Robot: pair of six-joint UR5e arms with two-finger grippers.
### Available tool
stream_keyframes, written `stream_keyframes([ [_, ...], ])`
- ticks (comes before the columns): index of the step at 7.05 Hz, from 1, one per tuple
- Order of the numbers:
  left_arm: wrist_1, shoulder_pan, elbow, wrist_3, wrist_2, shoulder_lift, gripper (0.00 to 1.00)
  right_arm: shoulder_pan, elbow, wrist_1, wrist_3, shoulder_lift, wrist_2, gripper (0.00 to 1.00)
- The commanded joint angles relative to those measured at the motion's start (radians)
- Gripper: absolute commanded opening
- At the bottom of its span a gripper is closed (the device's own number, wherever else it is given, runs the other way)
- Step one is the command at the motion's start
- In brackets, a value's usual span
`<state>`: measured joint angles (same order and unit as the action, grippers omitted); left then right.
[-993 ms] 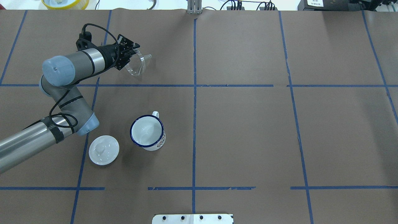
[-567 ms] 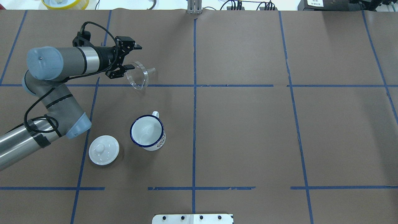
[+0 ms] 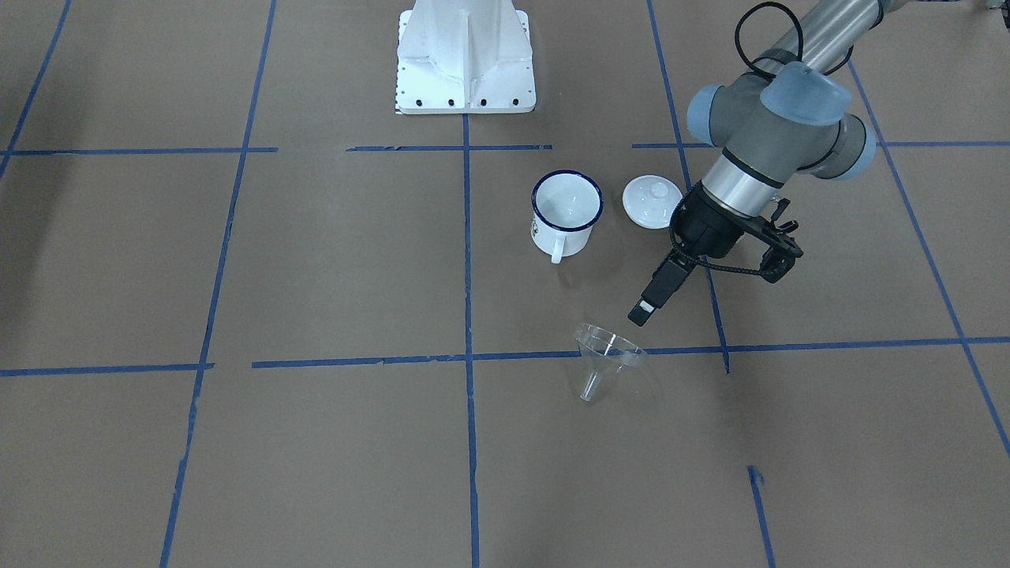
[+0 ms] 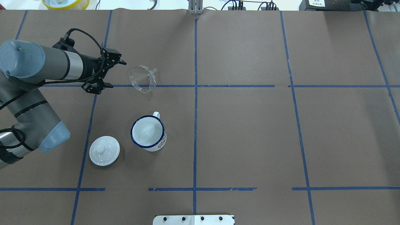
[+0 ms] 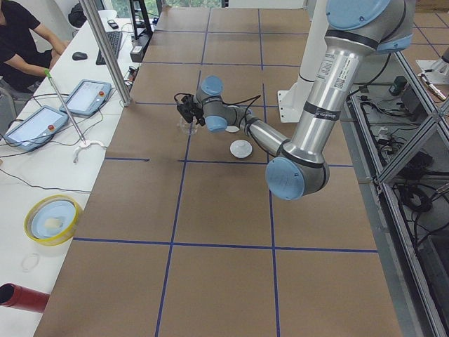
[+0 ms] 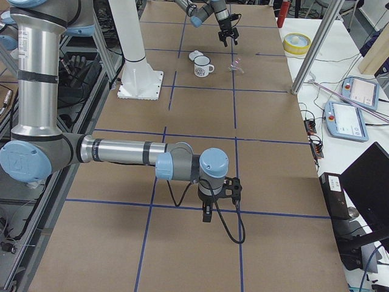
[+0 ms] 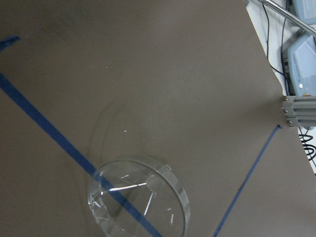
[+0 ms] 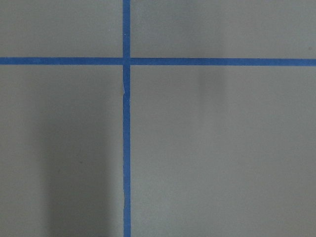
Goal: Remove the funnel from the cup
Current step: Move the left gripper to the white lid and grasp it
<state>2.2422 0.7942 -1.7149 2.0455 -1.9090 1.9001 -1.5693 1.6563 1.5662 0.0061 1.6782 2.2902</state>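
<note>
Funnel [image 4: 143,79] on its side toward table's far-left corner, apart from cup [image 4: 147,132]; left gripper [image 4: 118,74] spread, empty: draw back without nudging it.

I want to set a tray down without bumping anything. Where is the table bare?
Bare: the table squares right of the centre tape line, and the strip nearer the robot than the lid and cup. Crowded: the left half, where the funnel lies beside the open left gripper, cup and lid close together.
</note>
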Motion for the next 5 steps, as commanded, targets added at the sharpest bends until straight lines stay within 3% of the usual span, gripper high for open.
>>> stream_keyframes([
  [1,-0.274,-0.012,-0.098,-0.106,-0.028,-0.029,0.98,0.0,0.0,0.0,0.0,0.0,0.0,1.0],
  [2,-0.393,-0.054,-0.154,-0.137,-0.03,-0.048,0.98,0.0,0.0,0.0,0.0,0.0,0.0,1.0],
  [4,-0.406,-0.204,-0.283,-0.108,-0.013,-0.232,0.98,0.0,0.0,0.0,0.0,0.0,0.0,1.0],
  [5,-0.404,-0.278,-0.285,-0.031,0.02,-0.257,0.97,0.0,0.0,0.0,0.0,0.0,0.0,1.0],
])
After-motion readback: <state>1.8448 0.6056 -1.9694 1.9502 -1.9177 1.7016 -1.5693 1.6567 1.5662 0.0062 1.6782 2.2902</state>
